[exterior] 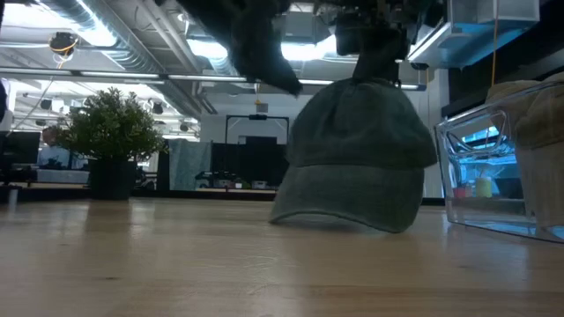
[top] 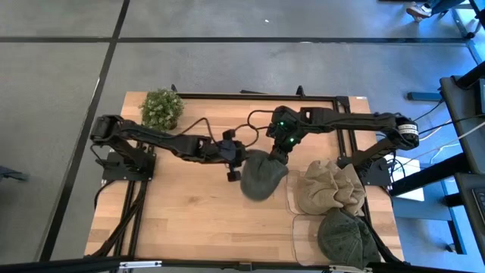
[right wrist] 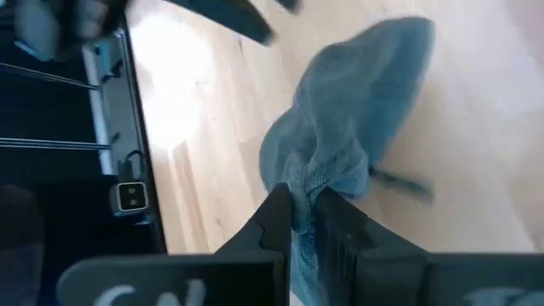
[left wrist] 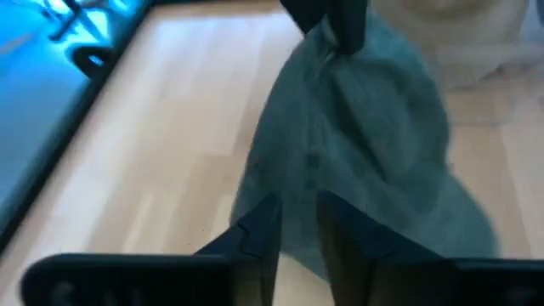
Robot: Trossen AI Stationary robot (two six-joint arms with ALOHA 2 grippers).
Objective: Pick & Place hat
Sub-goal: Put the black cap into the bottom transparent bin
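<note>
A dark grey-green cap (top: 261, 180) hangs from my right gripper near the wooden table's middle, and also shows in the low view (exterior: 352, 158). My right gripper (top: 277, 154) is shut on the cap's crown from above (right wrist: 304, 217). My left gripper (top: 233, 171) hovers just left of the cap. In the low view it stands above the table, and its fingers (left wrist: 297, 234) are a narrow gap apart with nothing between them. My right gripper pinches a gathered fold of cloth at the top of the cap's crown (right wrist: 327, 183) between its two fingers. The fingers come from above, pointing down. The cap hangs upright under them (exterior: 379, 84), and its lower rim and brim (exterior: 339, 218) look to be on the table.
A potted plant (top: 161, 108) stands at the table's far left. Two clear trays (top: 292, 199) sit at the right, one with a beige hat (top: 330, 189) and one with another green hat (top: 345, 236). Bare wood lies near and left of the cap.
</note>
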